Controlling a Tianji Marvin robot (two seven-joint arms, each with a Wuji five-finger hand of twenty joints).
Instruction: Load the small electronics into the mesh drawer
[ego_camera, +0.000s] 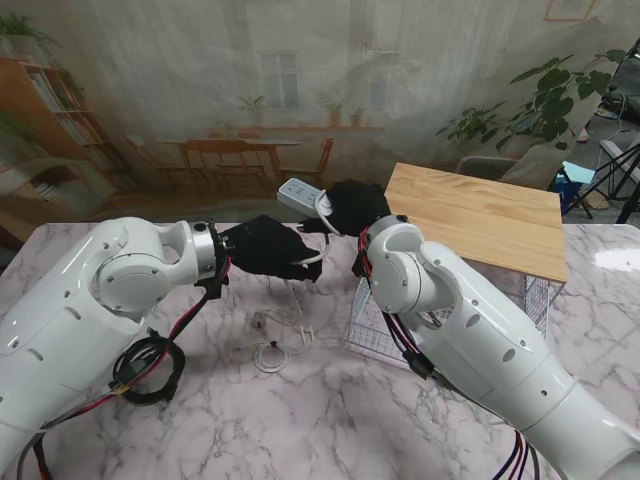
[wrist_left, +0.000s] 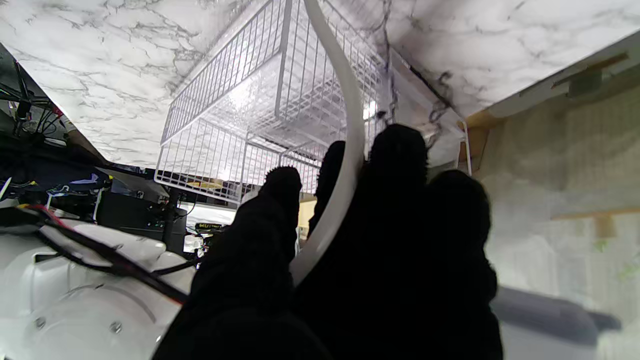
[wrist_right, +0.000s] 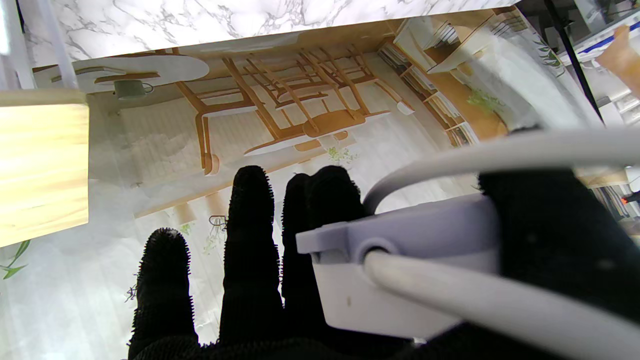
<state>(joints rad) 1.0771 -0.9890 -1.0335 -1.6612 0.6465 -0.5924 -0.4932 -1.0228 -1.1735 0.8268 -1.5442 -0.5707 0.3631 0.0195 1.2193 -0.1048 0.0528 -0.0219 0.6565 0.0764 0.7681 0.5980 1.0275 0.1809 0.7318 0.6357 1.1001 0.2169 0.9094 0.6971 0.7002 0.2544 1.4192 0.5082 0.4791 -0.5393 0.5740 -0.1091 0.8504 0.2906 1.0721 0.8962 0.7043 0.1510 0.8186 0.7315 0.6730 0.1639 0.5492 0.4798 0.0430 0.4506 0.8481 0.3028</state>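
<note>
right hand (ego_camera: 352, 207) grips power strip (ego_camera: 297, 195) at far centre, above table; left hand (ego_camera: 268, 248) pinches its cable (wrist_left: 345, 150). mesh drawer (ego_camera: 375, 330) back right. advice: feed cable first, lower strip level.

power strip: white (ego_camera: 297, 195), held up off the table in the right hand (ego_camera: 355, 208), against its fingers (wrist_right: 252, 240)
cable: thick, white (wrist_left: 345, 150), passing through the closed left hand (ego_camera: 268, 248)
mesh drawer: white wire (wrist_left: 260, 115), on the table beyond the left hand's fingers
</note>
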